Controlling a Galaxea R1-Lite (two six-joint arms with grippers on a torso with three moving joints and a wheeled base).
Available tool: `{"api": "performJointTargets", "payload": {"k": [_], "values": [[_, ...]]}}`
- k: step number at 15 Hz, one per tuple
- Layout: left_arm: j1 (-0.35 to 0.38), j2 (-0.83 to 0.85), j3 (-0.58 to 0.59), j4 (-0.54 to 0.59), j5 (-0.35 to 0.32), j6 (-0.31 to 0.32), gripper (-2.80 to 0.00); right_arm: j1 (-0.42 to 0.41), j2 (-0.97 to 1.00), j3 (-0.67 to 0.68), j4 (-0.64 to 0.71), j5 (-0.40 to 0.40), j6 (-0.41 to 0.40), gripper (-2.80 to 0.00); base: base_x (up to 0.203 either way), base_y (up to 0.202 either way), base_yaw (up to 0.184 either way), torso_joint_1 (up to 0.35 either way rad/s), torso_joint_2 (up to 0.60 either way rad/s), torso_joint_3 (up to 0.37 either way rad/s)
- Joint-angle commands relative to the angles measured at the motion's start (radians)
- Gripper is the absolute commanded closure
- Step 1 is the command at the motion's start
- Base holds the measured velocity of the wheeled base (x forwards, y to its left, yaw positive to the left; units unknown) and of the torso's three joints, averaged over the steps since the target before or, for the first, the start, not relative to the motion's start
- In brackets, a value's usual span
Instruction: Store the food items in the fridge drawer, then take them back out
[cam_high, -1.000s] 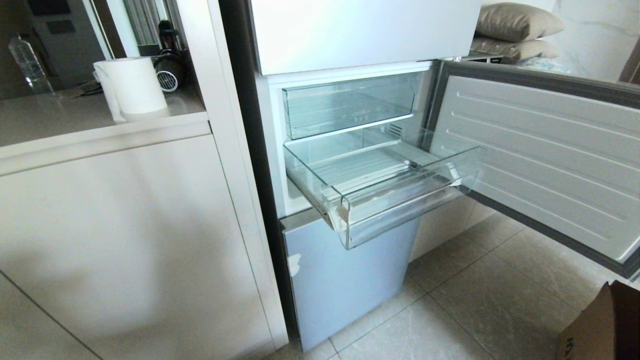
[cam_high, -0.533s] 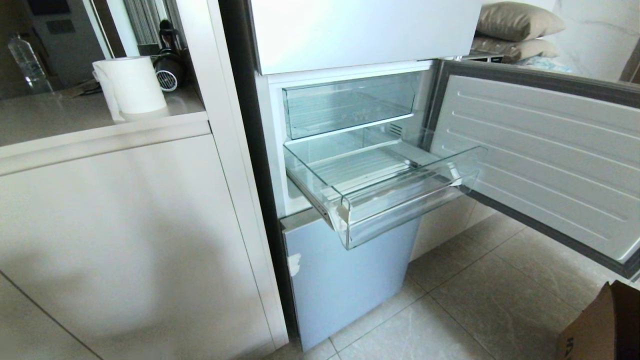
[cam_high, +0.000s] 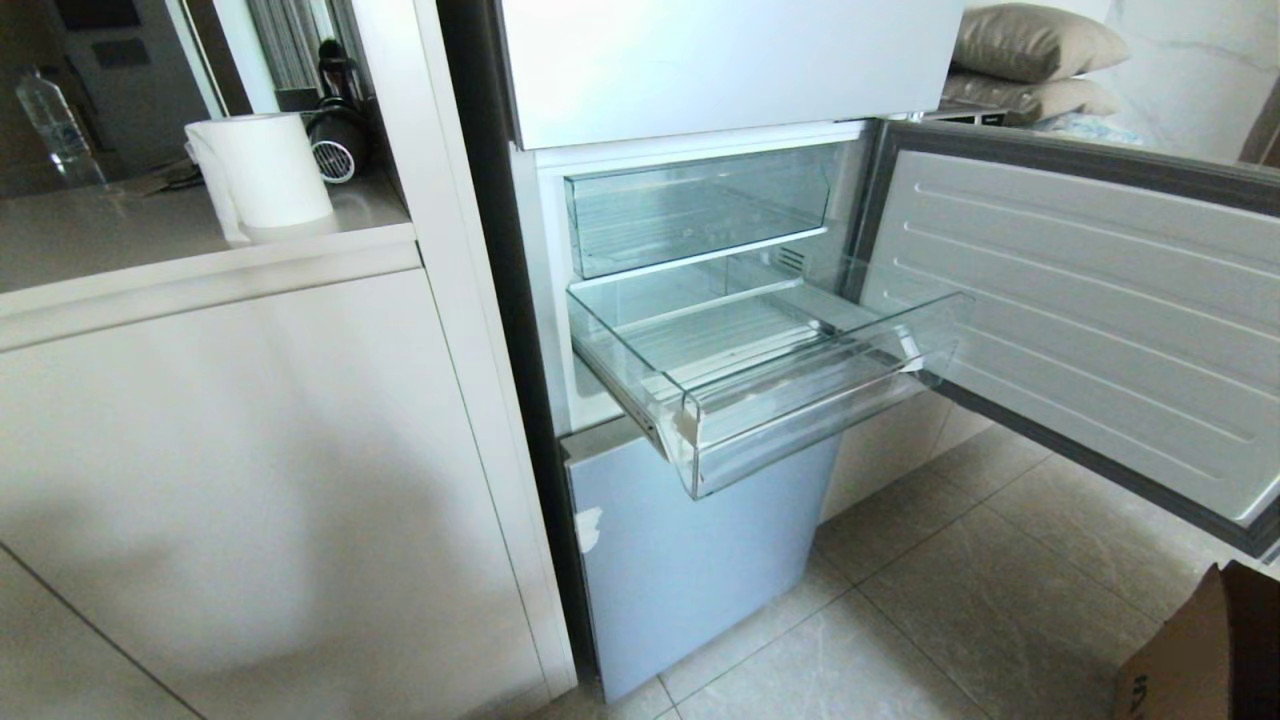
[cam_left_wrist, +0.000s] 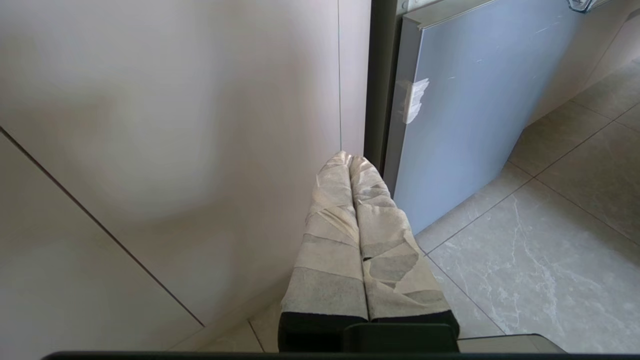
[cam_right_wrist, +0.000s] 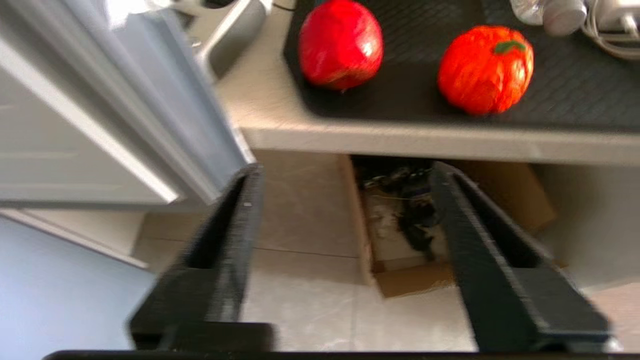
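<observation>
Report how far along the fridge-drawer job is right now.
Done: the fridge drawer is pulled out, with nothing in it. In hand: nothing is gripped; the right gripper is open and empty, facing the two food items on a dark mat on a counter. The left gripper is shut, low by the cabinet. Left: both items into the drawer, then back out.

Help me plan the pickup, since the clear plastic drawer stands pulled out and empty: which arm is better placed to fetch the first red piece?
Right. The right gripper is open, facing the two glossy red-orange round pieces on a black mat. The left gripper is shut, low beside the pale blue fridge panel.
</observation>
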Motion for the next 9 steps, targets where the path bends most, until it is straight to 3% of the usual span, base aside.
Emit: {"api": "performJointTargets", "payload": {"k": [1, 9], "values": [[0.0, 0.002, 0.0, 0.001, 0.001, 0.0, 0.0, -0.036, 0.16, -0.061, -0.022, 0.004, -0.03, -2.8, 0.0, 0.0, 0.0, 0.0, 0.0, 0.0], [0.0, 0.002, 0.0, 0.001, 0.001, 0.0, 0.0, -0.114, 0.445, -0.276, -0.123, -0.001, -0.119, -2.8, 0.0, 0.0, 0.0, 0.0, 0.0, 0.0]]}}
